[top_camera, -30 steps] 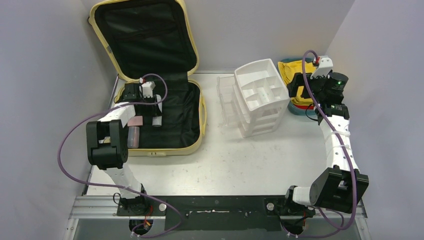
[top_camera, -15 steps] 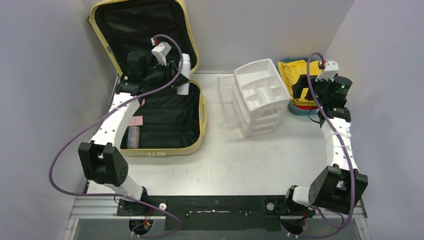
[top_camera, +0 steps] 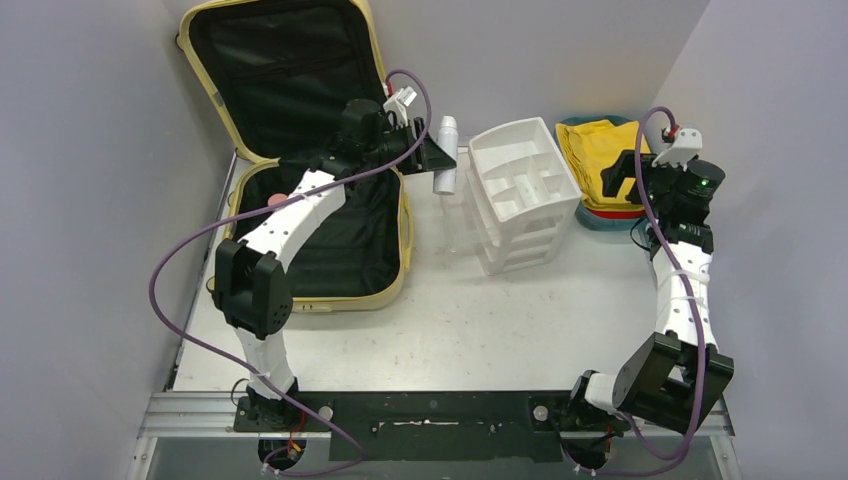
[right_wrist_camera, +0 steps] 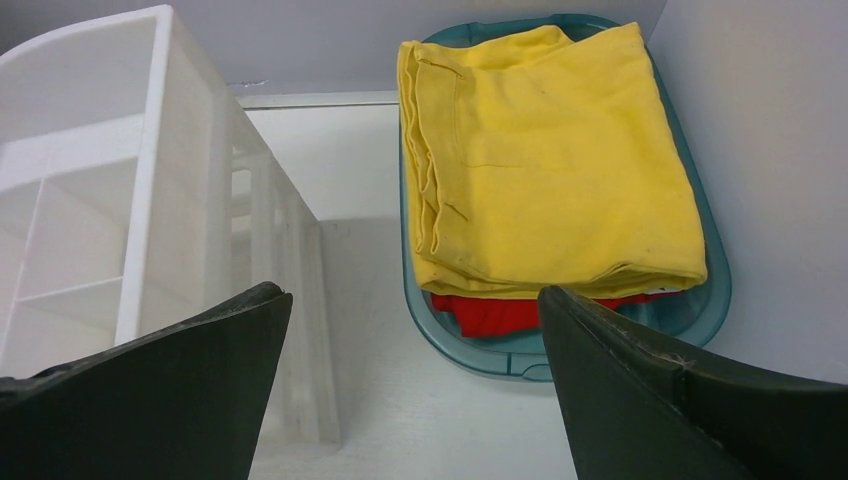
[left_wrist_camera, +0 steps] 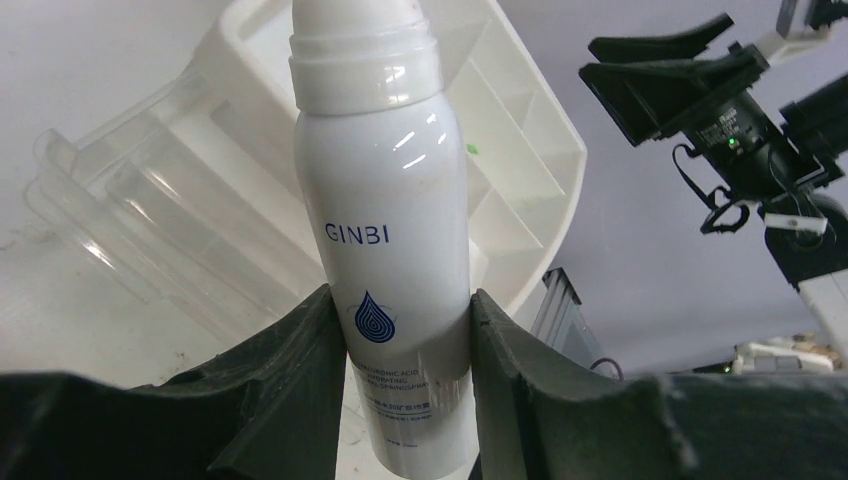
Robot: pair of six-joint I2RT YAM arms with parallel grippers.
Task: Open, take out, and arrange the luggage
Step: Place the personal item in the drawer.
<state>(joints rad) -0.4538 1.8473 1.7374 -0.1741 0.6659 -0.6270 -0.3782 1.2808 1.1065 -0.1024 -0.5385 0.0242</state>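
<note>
The luggage (top_camera: 404, 232), a pale-yellow suitcase with black lining, lies open at the back left with its lid upright. My left gripper (top_camera: 432, 155) is shut on a white spray bottle (top_camera: 446, 152). It holds the bottle in the air between the suitcase and the white drawer organizer (top_camera: 520, 190). In the left wrist view the bottle (left_wrist_camera: 385, 200) stands upright between the fingers (left_wrist_camera: 300, 370), with the organizer (left_wrist_camera: 500, 170) behind it. My right gripper (top_camera: 625, 172) is open and empty, beside the teal tray (top_camera: 600, 222).
In the right wrist view the teal tray (right_wrist_camera: 600, 345) holds a folded yellow cloth (right_wrist_camera: 550, 160) over a red one (right_wrist_camera: 500, 312), and the organizer (right_wrist_camera: 150, 180) stands to its left. A small pink item (top_camera: 275, 200) lies in the suitcase. Grey walls close in the back and sides.
My left gripper has lifted the white bottle out of the suitcase and carried it right, up to the organizer. My right gripper has drawn back slightly to the right.
</note>
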